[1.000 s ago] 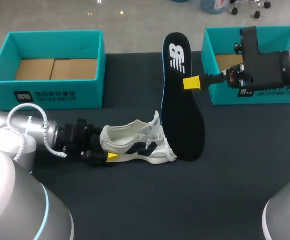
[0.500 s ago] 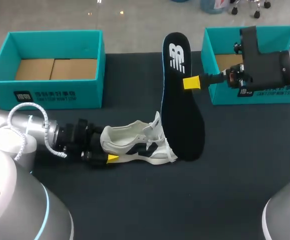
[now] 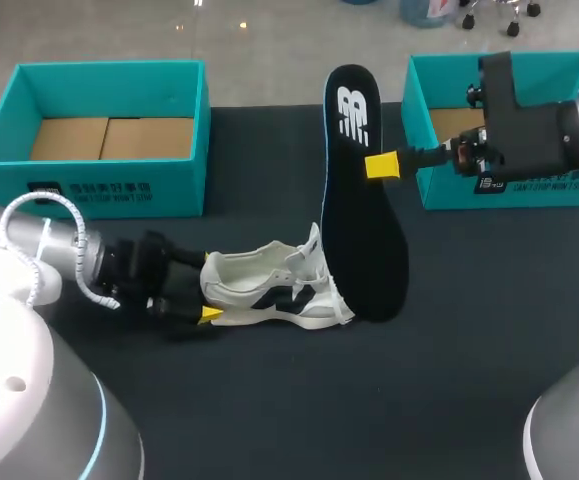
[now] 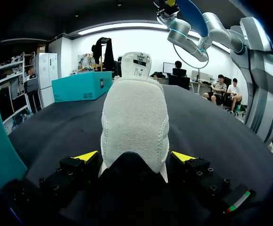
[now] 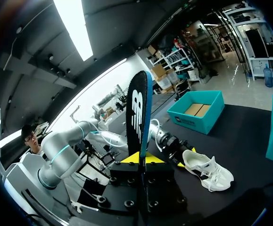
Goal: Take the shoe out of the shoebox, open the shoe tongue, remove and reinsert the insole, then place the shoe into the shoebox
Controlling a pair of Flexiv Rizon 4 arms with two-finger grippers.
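Head view: the right gripper [image 3: 381, 165] is closed on the edge of the black insole [image 3: 364, 240], which it holds above the table [image 3: 369, 400] between the two teal boxes. A white logo [image 3: 354, 115] is printed near the insole's far, narrow end. The white shoe [image 3: 269, 290] stands on its sole on the black table, heel toward the left gripper [image 3: 197, 290], well apart from both boxes, with a wide stretch of tabletop between it and the near edge. The left shoebox [image 3: 99, 185] has dark print on its front wall, too small to make out. The right shoebox [image 3: 549, 190] has print partly hidden behind the right arm. In the left wrist view the fingers [image 4: 86, 156] stand spread on either side of the shoe's heel, close beside it but not clamping it. A small printed label [image 4: 140, 66] shows on the tongue, illegible.
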